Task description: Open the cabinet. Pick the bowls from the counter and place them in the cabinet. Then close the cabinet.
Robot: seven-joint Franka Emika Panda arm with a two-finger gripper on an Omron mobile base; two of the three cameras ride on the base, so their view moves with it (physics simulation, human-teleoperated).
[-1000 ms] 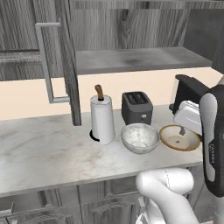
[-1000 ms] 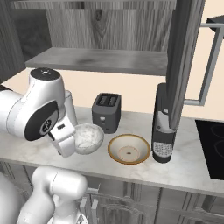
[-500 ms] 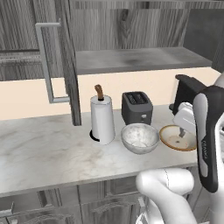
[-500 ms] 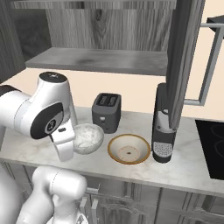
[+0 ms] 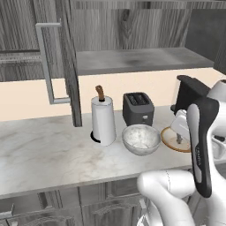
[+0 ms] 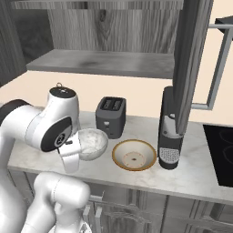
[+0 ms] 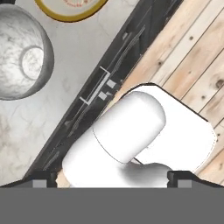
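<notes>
The cabinet stands open: its left door [image 5: 66, 66] and right door [image 6: 191, 59] are swung out, and the grey shelf [image 5: 132, 59] is bare. On the counter [image 5: 44, 154] sits the speckled grey bowl [image 5: 141, 139] [image 6: 92, 143] [image 7: 22, 57]. The tan bowl [image 6: 134, 154] [image 7: 70, 6] lies just to its right. My gripper [image 6: 72, 164] [image 7: 113, 177] points down over the counter's front edge, in front of the speckled bowl. Its fingers are spread wide, open, with nothing between them.
A paper towel roll [image 5: 103, 121] stands left of the bowls and a dark toaster [image 5: 137, 108] [image 6: 110, 116] behind them. A black coffee machine [image 6: 169, 132] is right of the tan bowl, under the open right door. A stovetop [image 6: 220, 154] lies at the far right.
The arm has swung a little, carrying the hand lower and toward the speckled bowl and the counter's front edge. The bowls have not moved and the fingers stay apart.
</notes>
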